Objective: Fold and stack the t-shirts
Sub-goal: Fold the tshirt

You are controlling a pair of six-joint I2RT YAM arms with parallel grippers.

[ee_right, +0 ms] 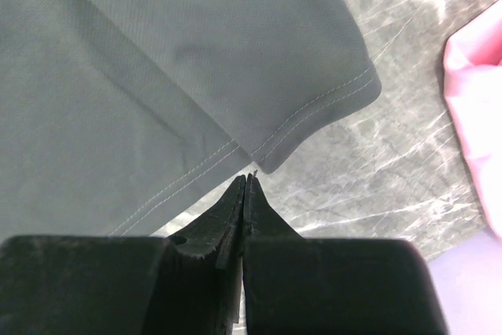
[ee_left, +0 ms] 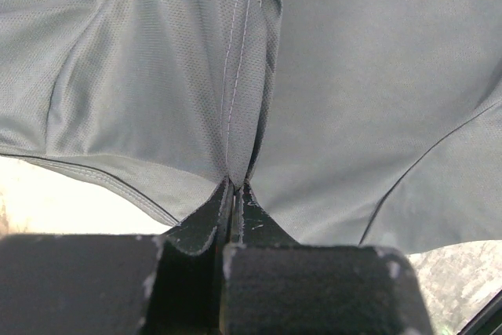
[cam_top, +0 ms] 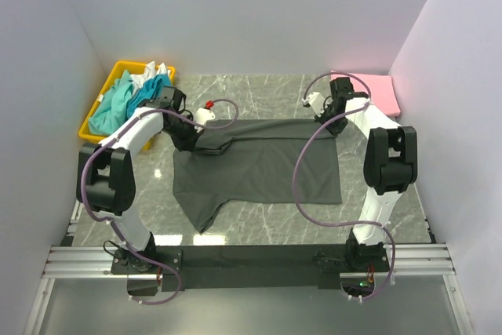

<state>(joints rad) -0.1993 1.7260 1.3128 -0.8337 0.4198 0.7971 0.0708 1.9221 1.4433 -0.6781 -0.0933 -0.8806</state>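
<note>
Left gripper [ee_left: 234, 190] clenched on a fold of the charcoal t-shirt [cam_top: 267, 166], a matte mesh-knit spread wrinkled in the middle of the table [cam_top: 314, 221]. Right gripper [ee_right: 245, 182] pinched closed just beside its stitched hem corner. Pink t-shirt [cam_top: 376, 92] lies flat at the table's far-right corner.

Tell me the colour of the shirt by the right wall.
Pink t-shirt; shows best in top external view.
</note>
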